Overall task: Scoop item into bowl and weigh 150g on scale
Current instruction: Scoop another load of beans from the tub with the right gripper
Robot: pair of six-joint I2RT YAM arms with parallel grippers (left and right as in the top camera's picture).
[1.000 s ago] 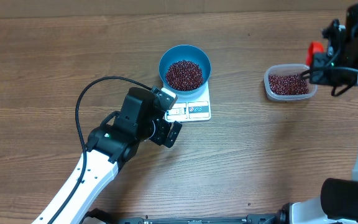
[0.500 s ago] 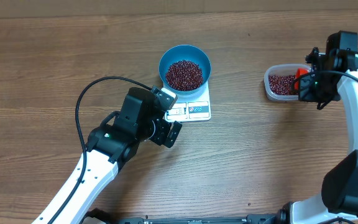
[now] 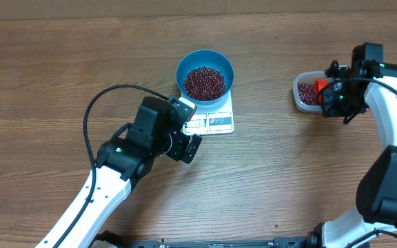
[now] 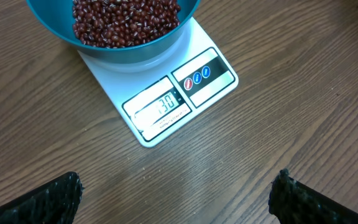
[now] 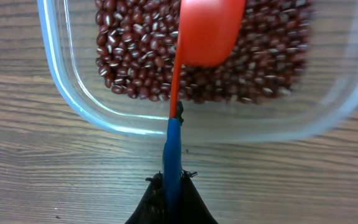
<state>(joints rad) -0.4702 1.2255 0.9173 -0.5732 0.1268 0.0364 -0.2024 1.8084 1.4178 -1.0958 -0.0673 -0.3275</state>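
Right fingers (image 5: 149, 202) pinch the scoop (image 5: 207, 31) over the tub (image 5: 67, 87) of beans (image 5: 135, 56); left fingers (image 4: 48, 200) spread, scale (image 4: 160, 121) at twelve o'clock.

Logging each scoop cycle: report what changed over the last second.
The right arm carried the red scoop leftward, from the right end of the clear tub to over its beans, jaws shut on the handle throughout. Nothing was taken or released. The left arm, jaws open, the blue bowl and the scale stayed put.
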